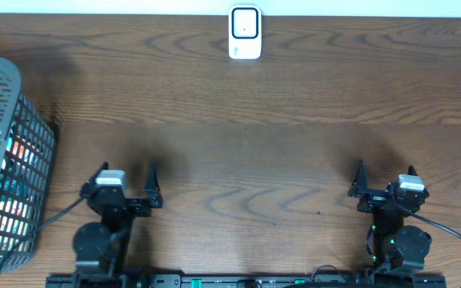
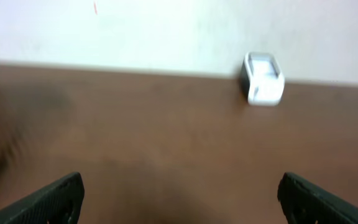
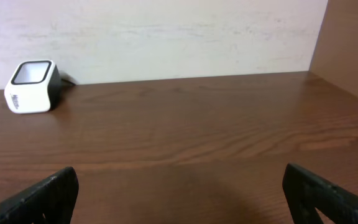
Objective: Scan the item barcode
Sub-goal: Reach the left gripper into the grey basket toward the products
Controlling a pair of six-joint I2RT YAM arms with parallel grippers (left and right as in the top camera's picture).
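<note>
A white barcode scanner [image 1: 245, 32] stands at the table's far edge, centre; it also shows in the left wrist view [image 2: 264, 79] and the right wrist view [image 3: 33, 86]. Colourful packaged items [image 1: 10, 200] lie inside a grey mesh basket [image 1: 45, 152] at the left edge; no barcode shows. My left gripper [image 1: 127, 172] hovers near the front left, open and empty, just right of the basket. My right gripper [image 1: 385, 174] sits at the front right, open and empty. In both wrist views only bare wood lies between the fingers [image 2: 55, 199] [image 3: 48, 196].
A pale wall runs behind the table's far edge. A wooden side panel [image 3: 350, 43] rises at the far right in the right wrist view. Brown wood tabletop [image 1: 246, 152] stretches between the grippers and the scanner.
</note>
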